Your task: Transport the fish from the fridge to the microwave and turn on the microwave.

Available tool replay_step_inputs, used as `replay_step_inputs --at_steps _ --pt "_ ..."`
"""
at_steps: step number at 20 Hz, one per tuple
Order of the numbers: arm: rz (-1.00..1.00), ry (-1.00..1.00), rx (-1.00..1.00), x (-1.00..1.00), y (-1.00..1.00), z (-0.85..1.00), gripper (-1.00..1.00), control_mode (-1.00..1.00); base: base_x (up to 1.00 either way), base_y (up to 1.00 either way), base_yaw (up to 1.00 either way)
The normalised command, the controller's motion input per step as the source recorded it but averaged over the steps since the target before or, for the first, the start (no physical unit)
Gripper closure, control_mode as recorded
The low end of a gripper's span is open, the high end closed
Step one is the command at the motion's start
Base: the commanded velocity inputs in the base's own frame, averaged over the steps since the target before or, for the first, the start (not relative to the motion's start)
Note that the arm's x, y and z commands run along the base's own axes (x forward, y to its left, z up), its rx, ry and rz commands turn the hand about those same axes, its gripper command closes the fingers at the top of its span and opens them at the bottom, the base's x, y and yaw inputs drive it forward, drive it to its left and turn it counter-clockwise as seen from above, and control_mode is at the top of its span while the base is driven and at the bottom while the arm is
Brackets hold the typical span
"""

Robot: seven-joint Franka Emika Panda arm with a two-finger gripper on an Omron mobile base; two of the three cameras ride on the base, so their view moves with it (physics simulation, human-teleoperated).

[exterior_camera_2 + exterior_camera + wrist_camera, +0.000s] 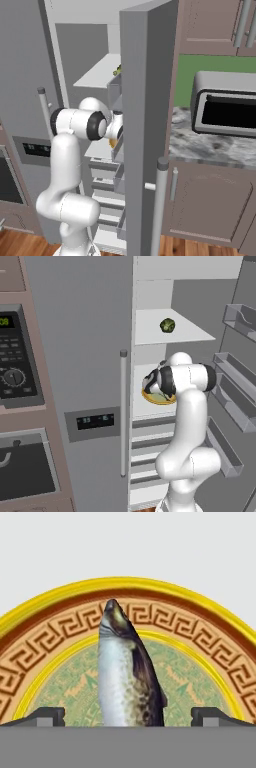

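The fish (127, 672) lies on a yellow-orange patterned plate (60, 632), head pointing away from the hand. My gripper (131, 717) is open and low over it, one fingertip (47, 716) well to each side of the body, neither touching. In the left base view the hand (152, 382) reaches into the open fridge (80, 356) over the plate (162, 399) on a middle white shelf. The microwave (15, 366), with green digits and a round knob, is built into the wall left of the fridge.
A lumpy green vegetable (167, 325) sits on the shelf above. The open fridge door (147, 125) with its bins (235, 386) stands close on the arm's right. A dark oven (25, 466) sits below the microwave. A grey toaster oven (225, 107) stands on the stone counter.
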Motion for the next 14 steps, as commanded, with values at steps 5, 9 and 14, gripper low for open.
replay_step_inputs --at_steps 5,9,14 --pt "0.0 0.0 0.0 0.12 -0.05 -0.07 -1.0 -1.0 0.0 0.0 0.0" --pt "0.0 0.0 0.0 0.09 0.0 -0.13 -1.0 -1.0 0.0 0.0 0.0" --pt "0.0 0.0 0.0 0.01 0.0 -0.09 -1.0 -1.0 0.0 0.0 0.0"
